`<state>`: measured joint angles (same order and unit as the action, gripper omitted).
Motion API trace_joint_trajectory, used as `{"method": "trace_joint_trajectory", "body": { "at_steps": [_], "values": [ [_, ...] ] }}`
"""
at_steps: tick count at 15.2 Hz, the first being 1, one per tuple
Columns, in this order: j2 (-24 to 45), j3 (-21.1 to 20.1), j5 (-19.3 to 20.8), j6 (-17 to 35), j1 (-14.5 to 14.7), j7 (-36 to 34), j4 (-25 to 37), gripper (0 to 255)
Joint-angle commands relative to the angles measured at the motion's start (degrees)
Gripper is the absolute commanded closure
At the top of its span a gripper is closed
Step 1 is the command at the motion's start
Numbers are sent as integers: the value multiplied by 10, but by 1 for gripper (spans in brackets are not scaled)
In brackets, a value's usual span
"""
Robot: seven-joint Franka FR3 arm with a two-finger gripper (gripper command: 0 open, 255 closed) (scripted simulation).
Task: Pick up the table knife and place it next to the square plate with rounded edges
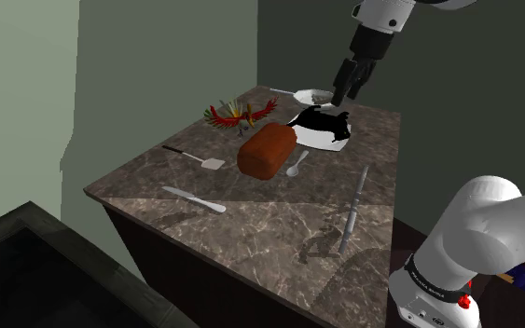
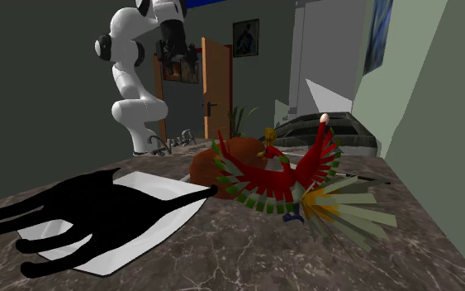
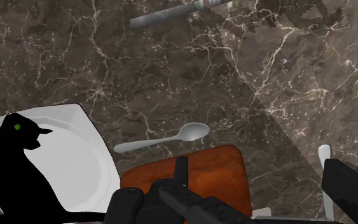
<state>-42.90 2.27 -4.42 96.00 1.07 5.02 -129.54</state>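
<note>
The gripper [image 1: 347,95] hangs with fingers spread wide above the table's [image 1: 279,233] middle, over the brown loaf; bare marble lies open toward the near edge; the table knife [image 1: 354,210] lies flat, well apart, near the table's left edge in the shoulder view, nearer than the square plate [image 1: 325,142].

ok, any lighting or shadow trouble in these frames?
Shoulder view: a paler lit wedge crosses the near part of the marble table, and a dark shadow lies beside the long grey object on the right. Wrist view: a pale edge runs diagonally near the spoon. Second exterior view: the cat figure renders flat black, unshaded.
</note>
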Motion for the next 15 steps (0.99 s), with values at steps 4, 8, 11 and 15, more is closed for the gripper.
{"method": "trace_joint_trajectory", "body": {
  "at_steps": [4, 8, 11, 15],
  "values": [
    [43, -23, -7, 35, 11, -13, 1, 0],
    [106, -54, -13, 80, 25, -31, 12, 0],
    [156, -76, -14, 110, 33, -45, 26, 0],
    [229, -105, -9, 145, 44, -66, 54, 0]
  ]
}}
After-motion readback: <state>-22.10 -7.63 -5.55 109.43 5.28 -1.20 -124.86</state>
